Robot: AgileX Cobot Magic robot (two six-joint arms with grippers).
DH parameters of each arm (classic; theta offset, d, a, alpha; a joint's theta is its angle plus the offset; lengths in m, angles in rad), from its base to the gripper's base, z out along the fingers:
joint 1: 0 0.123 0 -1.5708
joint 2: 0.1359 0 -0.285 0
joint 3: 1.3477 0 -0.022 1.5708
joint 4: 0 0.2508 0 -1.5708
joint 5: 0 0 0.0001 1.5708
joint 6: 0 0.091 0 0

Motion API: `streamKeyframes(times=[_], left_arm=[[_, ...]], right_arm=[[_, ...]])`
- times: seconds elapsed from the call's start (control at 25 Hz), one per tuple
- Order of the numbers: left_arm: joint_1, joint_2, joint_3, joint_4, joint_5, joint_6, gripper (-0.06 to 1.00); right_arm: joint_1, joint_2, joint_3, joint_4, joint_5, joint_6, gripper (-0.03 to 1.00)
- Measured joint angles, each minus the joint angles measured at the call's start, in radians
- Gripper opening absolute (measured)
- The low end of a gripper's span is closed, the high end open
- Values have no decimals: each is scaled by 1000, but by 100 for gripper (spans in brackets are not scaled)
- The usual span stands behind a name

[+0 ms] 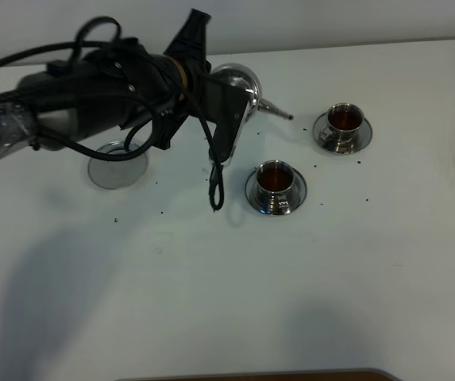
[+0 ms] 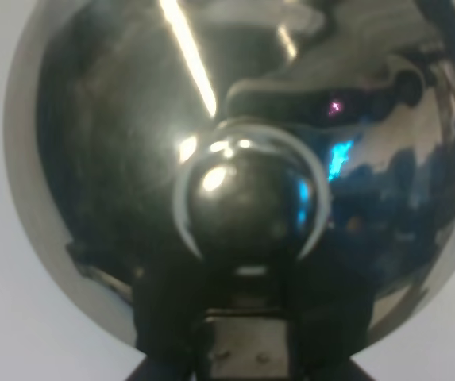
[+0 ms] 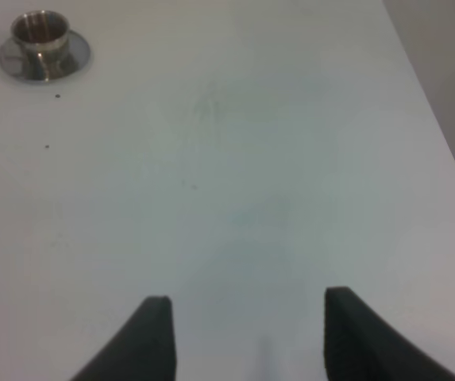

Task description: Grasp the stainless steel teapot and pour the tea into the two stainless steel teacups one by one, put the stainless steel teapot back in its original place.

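Steel teapot (image 1: 239, 82) clamped in left gripper (image 1: 225, 103) — lifted, spout toward far teacup (image 1: 343, 127).

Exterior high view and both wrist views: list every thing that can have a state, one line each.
Teapot: held off the table by the left claw, spout toward the far cup.
Near teacup: filled with tea, on its saucer.
Far teacup: filled with tea, on its saucer.
Coaster: bare.
Left claw: shut on the teapot.
Right claw: open, empty.

No legible text or markings.
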Motion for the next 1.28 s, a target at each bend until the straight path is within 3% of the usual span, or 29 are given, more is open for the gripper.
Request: streamKeyframes(times=[0.28, 0.44, 0.8, 1.0, 1.28], left_arm=[[0, -78, 0, -364, 256, -12, 25], [0, -81, 0, -487, 394, -105, 25], [0, -81, 0, -523, 557, -538, 25], [0, -46, 0, -578, 565, -595, 25], [0, 35, 0, -584, 509, -623, 25]], right_arm=[[0, 0, 0, 0, 0, 0, 43], [0, 0, 0, 0, 0, 0, 43], [0, 0, 0, 0, 0, 0, 43], [0, 0, 0, 0, 0, 0, 43], [0, 0, 0, 0, 0, 0, 43]])
